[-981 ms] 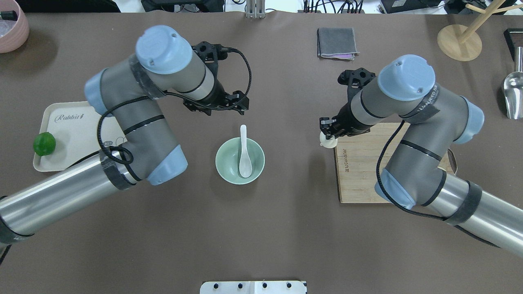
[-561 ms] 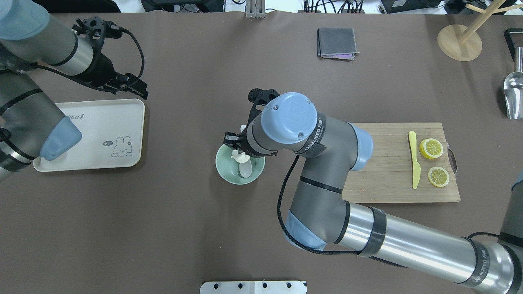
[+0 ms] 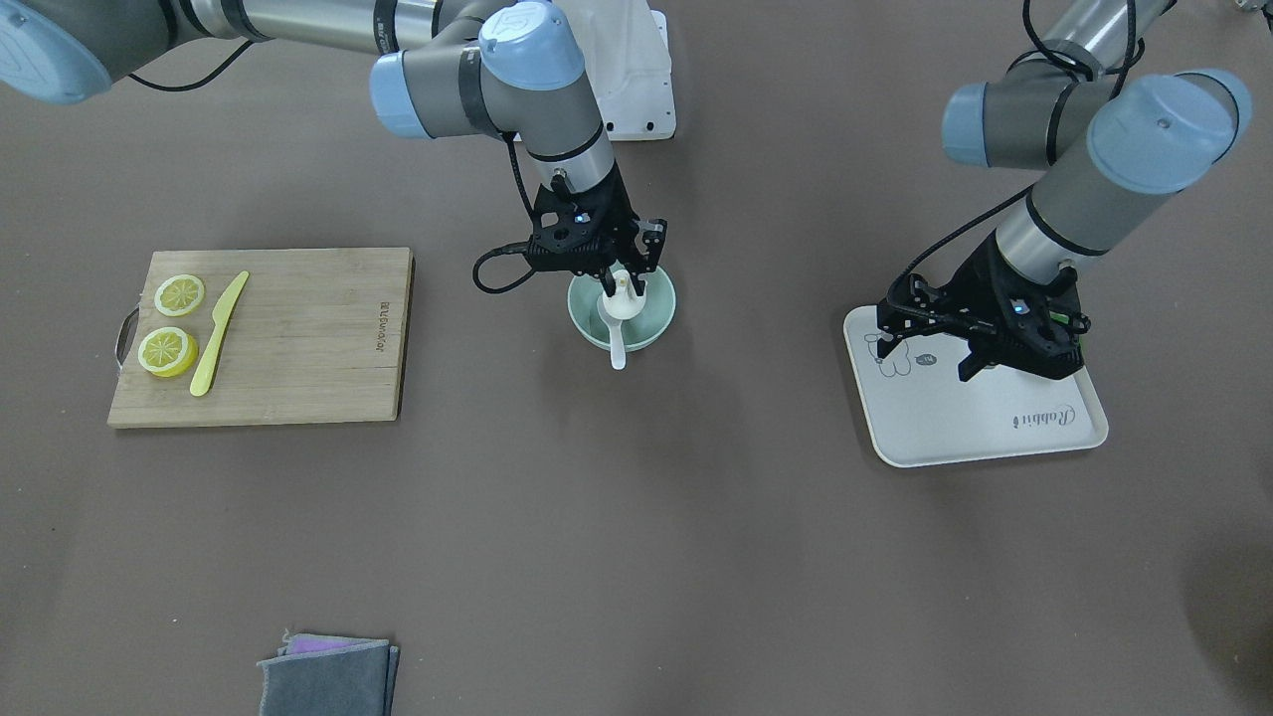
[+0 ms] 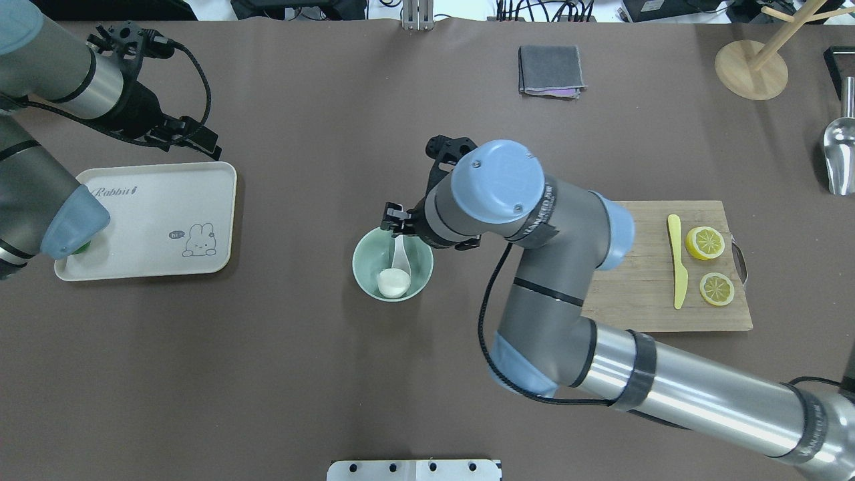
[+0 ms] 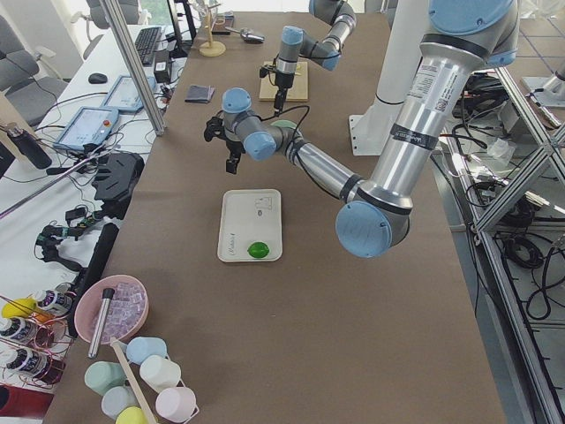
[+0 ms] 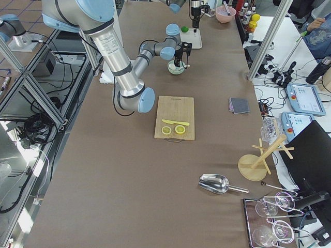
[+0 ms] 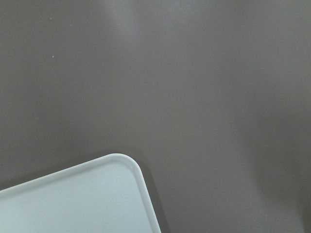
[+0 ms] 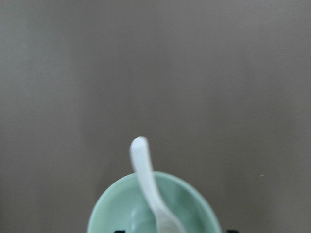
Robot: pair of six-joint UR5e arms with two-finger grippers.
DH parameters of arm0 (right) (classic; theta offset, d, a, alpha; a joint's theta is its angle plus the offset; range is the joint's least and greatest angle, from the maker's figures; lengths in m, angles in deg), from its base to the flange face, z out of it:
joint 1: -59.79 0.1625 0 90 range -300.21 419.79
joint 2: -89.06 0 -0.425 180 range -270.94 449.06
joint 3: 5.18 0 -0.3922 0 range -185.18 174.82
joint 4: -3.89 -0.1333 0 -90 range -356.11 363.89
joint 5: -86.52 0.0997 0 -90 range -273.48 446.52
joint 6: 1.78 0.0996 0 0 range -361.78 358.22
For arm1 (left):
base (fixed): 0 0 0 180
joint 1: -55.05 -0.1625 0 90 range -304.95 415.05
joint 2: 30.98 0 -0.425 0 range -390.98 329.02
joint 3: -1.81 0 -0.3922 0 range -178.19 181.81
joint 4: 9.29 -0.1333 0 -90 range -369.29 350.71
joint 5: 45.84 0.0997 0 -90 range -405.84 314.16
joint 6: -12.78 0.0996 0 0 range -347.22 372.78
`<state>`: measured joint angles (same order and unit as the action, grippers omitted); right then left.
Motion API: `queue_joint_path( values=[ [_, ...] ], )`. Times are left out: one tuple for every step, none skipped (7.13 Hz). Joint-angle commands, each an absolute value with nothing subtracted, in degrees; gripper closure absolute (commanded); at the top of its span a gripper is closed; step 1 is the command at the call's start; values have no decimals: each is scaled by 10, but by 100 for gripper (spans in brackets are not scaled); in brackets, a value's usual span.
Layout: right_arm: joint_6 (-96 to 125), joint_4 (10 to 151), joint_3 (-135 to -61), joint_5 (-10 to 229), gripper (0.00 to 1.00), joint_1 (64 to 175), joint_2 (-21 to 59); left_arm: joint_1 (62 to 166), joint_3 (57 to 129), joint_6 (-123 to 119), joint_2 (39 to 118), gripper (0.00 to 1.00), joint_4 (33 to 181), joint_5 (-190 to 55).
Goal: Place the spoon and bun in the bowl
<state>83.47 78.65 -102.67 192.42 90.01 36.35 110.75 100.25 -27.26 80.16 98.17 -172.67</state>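
Note:
The mint-green bowl (image 4: 364, 248) stands mid-table. The white spoon (image 4: 399, 251) lies in it, handle resting on the far rim; it also shows in the front view (image 3: 618, 350) and the right wrist view (image 8: 146, 174). The white bun (image 4: 393, 282) lies in the bowl on the spoon's scoop, also seen in the front view (image 3: 617, 301). My right gripper (image 4: 405, 226) hangs open and empty just above the bowl's far side (image 3: 625, 267). My left gripper (image 4: 200, 143) is open and empty above the far corner of the tray (image 3: 1019, 366).
A cream rabbit tray (image 4: 153, 220) sits at the left with a green lime (image 5: 257, 250) on it. A wooden board (image 4: 641, 294) at the right holds a yellow knife (image 4: 678, 260) and two lemon slices (image 4: 708, 242). A grey cloth (image 4: 550, 69) lies at the back.
My right arm carried the bun from the board to the bowl and let it go; the bun now lies in the bowl. My left arm drew back left to the tray.

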Motion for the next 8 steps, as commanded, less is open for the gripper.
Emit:
queue_joint_path(
  values=[
    [792,787,-1135,2005,0,977,237,1110,1024,-269,771,2,982,-1728],
    [735,787,-1147,2043,0,1025,201,1133,1036,-249,755,2,980,-1727],
    [654,787,-1146,2081,0,1086,156,1162,1047,-191,713,2,979,-1727],
    [554,786,-1145,2119,0,1149,109,1203,1046,-133,679,2,978,-1727],
    [444,788,-1136,2144,0,1211,65,1244,1048,-84,649,2,978,-1729],
    [339,788,-1108,2159,0,1270,33,1293,1043,-13,619,2,977,-1753],
    [213,787,-1056,2186,0,1338,12,1347,1043,39,596,2,967,-1784],
    [100,787,-1006,2207,0,1397,-4,1397,1039,104,557,2,967,-1816]
  ],
)
